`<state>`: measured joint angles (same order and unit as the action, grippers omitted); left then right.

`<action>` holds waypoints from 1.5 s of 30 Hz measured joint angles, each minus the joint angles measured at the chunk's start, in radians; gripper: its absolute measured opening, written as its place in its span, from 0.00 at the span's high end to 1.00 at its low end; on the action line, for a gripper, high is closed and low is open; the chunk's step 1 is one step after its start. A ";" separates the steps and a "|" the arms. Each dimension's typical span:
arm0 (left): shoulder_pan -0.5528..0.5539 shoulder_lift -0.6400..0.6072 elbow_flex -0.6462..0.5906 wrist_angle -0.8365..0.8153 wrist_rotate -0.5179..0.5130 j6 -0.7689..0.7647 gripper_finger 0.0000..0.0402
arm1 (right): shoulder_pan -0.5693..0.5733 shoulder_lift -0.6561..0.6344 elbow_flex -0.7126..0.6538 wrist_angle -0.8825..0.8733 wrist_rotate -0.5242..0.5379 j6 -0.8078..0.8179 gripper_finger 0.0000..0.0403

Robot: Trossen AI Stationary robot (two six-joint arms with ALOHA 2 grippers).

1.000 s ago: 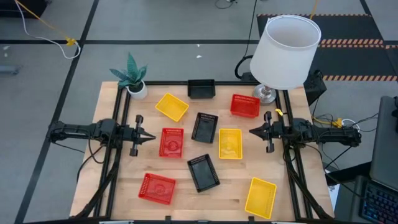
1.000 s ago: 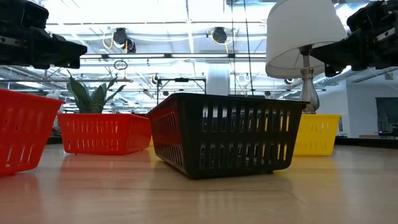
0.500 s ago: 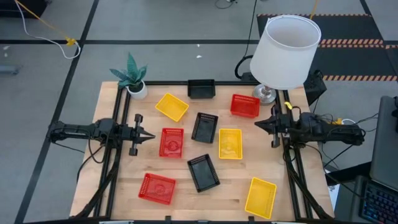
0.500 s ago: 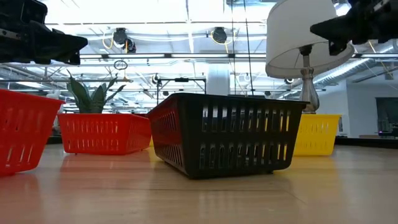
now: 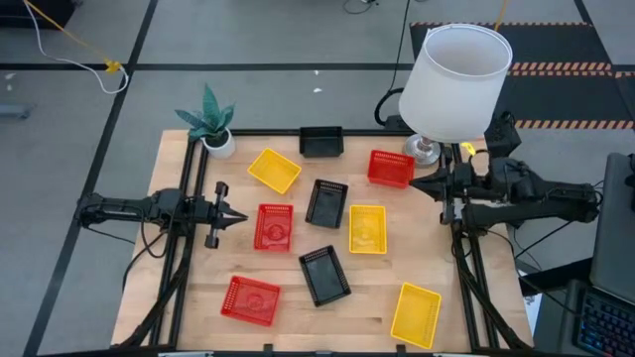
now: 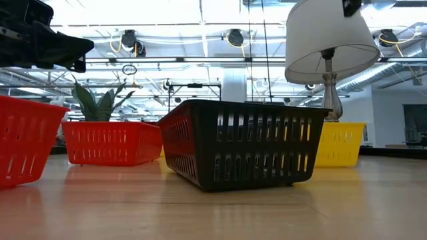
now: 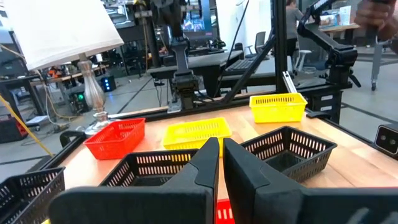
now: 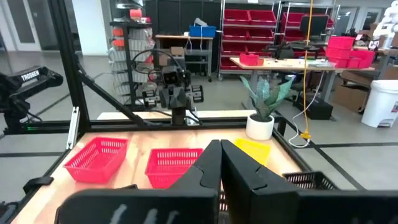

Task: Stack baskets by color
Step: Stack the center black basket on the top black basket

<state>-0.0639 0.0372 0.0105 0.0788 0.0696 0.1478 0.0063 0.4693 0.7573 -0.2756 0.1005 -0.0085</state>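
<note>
From above, the nine baskets lie scattered singly over the wooden table [image 5: 198,297]: three red, three yellow, three black. The left gripper [image 5: 241,217] hovers beside the middle red basket [image 5: 274,227], fingers nearly together, empty. The right gripper [image 5: 417,185] sits pinched shut near the far red basket [image 5: 391,168]. At table level, a black basket [image 6: 243,143] fills the foreground.

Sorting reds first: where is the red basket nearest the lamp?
In the high view, the red basket sits at the table's far right, beside the lamp base, just left of the right gripper.
</note>
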 joint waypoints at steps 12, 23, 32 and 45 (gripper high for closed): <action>0.000 0.000 0.000 0.000 0.000 0.000 0.94 | 0.000 0.240 0.376 -0.231 -0.001 -0.004 1.00; 0.000 0.000 0.000 0.000 0.000 0.001 0.94 | 0.000 0.390 0.633 -0.421 -0.001 0.044 1.00; 0.000 0.000 0.000 0.000 0.000 0.001 0.94 | 0.000 0.418 0.662 -0.448 0.000 0.020 1.00; 0.000 0.078 0.212 -0.044 -0.078 -0.145 0.94 | 0.000 0.417 0.638 -0.431 0.000 0.018 1.00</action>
<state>-0.0643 0.1155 0.2227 0.0346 -0.0084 0.0027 0.0063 0.8860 1.3956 -0.7067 0.1009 0.0099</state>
